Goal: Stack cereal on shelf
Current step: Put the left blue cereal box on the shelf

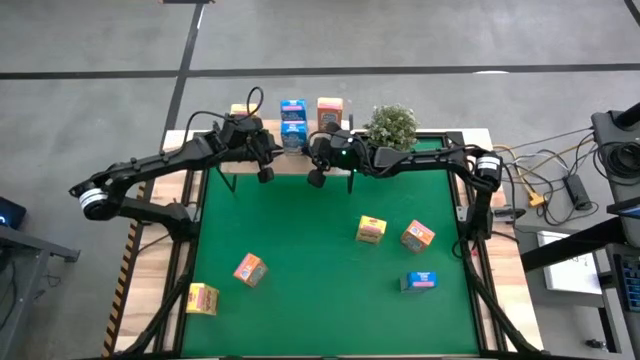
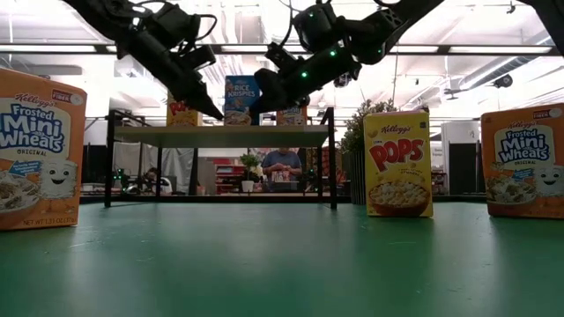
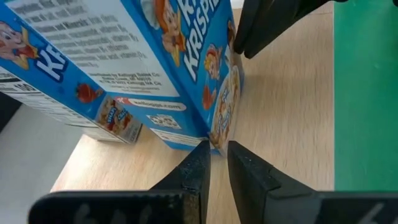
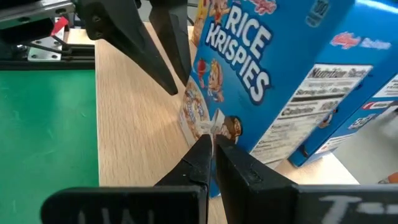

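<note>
Both grippers work at the shelf [image 1: 300, 160] along the table's far edge. The left gripper [image 3: 214, 163] and right gripper [image 4: 213, 148] each have fingers nearly together, empty, tips against the front face of the Rice Krispies box [image 1: 293, 122]. Nudge evenly from both sides; keep the box upright and square to the shelf's front edge.

Bright, even overhead light — soft shadows
</note>
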Controlling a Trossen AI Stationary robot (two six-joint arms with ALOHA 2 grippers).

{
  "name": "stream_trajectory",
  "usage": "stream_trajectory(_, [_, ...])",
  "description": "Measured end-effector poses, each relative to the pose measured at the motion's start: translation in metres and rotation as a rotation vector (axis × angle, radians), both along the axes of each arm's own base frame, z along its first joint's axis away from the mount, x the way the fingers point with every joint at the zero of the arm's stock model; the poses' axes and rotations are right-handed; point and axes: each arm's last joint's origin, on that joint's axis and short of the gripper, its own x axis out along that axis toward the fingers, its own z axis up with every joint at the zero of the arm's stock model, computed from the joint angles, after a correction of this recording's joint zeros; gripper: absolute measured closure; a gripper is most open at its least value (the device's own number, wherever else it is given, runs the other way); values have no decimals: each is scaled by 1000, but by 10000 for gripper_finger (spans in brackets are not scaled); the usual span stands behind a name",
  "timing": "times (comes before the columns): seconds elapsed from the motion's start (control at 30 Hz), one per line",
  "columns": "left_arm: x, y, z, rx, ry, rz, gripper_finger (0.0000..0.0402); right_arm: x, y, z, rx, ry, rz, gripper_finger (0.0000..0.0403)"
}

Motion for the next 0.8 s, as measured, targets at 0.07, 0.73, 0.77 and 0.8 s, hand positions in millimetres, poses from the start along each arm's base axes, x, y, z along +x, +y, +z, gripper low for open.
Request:
stream_trajectory(0.07, [0, 0, 0, 0, -7, 3, 364, 0, 0, 0, -1, 0, 0, 391])
stream_trajectory(0.73, [-3, -2, -5, -85, 31, 39, 364, -12, 2, 9, 33, 120, -20, 390])
stream_trajectory(0.77, [-3, -2, -5, -86, 30, 41, 364, -12, 2, 9, 28, 122, -29, 390])
stream_trajectory(0.8, [-3, -2, -5, -86, 29, 41, 364, -12, 2, 10, 20, 123, -39, 390])
